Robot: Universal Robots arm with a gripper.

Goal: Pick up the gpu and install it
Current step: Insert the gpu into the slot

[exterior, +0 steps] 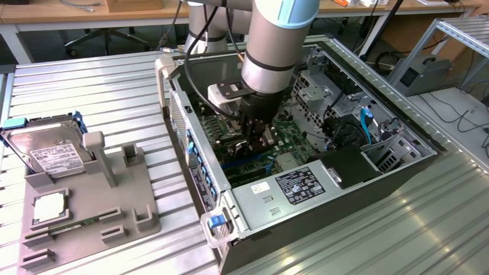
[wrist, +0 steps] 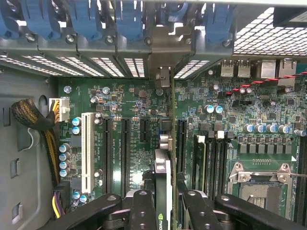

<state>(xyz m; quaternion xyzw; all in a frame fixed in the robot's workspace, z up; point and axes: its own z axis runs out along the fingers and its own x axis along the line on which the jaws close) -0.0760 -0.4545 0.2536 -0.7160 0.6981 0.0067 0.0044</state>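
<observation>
While the exterior view gives us the arm (exterior: 267, 51) reaching down into the open computer case (exterior: 260, 223), with the gripper (exterior: 258, 136) low over the motherboard (exterior: 294, 137) near the case's middle, it hides what the claw carries. We get that from the wrist view. There the gpu (wrist: 163, 165) sits edge-on between the two black fingers (wrist: 143, 207), which are closed narrowly on it. Its silver bracket (wrist: 160, 72) reaches the rear wall among vented slot covers (wrist: 110, 67) and blue clips (wrist: 120, 19). We cannot tell whether the card's edge is down in a slot. Black slots (wrist: 125, 151) lie just beside it on one side, with a white slot (wrist: 87, 151) beyond. Memory slots (wrist: 211, 158) and the processor socket (wrist: 261, 187) lie on the other side, and a braided cable bundle (wrist: 31, 117) hangs well apart. At nine o'clock from the case in the exterior view, the hard drive (exterior: 46, 152) leans in a grey fixture (exterior: 130, 220). Bare ribbed table (exterior: 99, 91) lies open at ten o'clock and again at four.
</observation>
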